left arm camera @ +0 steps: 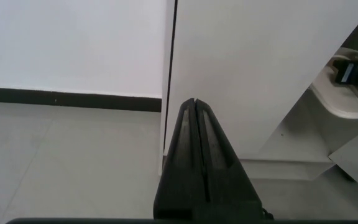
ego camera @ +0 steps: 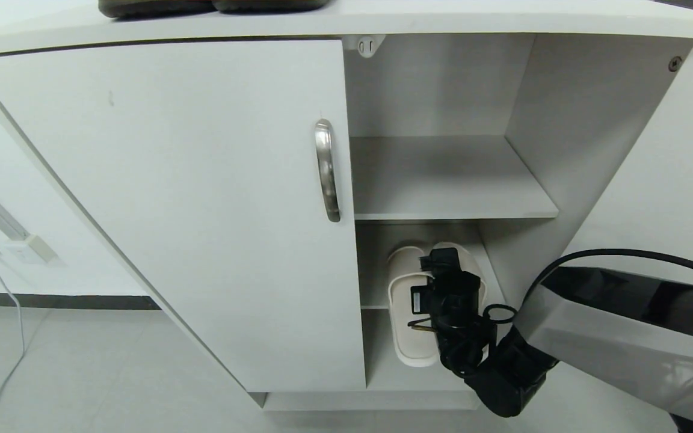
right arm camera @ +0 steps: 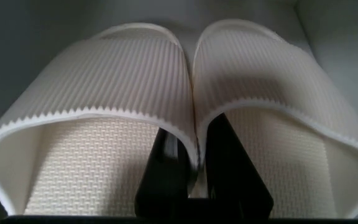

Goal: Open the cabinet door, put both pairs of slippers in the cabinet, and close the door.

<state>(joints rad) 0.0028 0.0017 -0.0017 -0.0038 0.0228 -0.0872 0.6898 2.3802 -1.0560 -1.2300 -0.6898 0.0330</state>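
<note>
Filling most of the head view, the cabinet (ego camera: 563,120) has its left door (ego camera: 172,198) shut and its right door (ego camera: 683,168) swung wide at the right edge of the frame, so the right half lies open for loading. A middle shelf (ego camera: 449,180), centre right, splits that half into an upper and a lower compartment. On the surface on top of the cabinet, at the upper left and cut off by the frame edge, lie the dark slippers (ego camera: 202,6), which I take for the second pair waiting its turn. Low in the centre, the white slippers (ego camera: 403,313) sit side by side in the lower compartment, toes toward the back; whether their soles rest on its floor I cannot tell. The right pincer (ego camera: 440,267) reaches in from the lower right and, in the right wrist view, pinches the two adjoining strap edges together, one finger inside each slipper, which likely lets one arm carry the pair as a single load. The left pincer (left arm camera: 194,109) has its fingers pressed together on nothing, hanging low before the shut door, probably kept clear of the work. The curved metal handle (ego camera: 326,171) on the left door is untouched.
</note>
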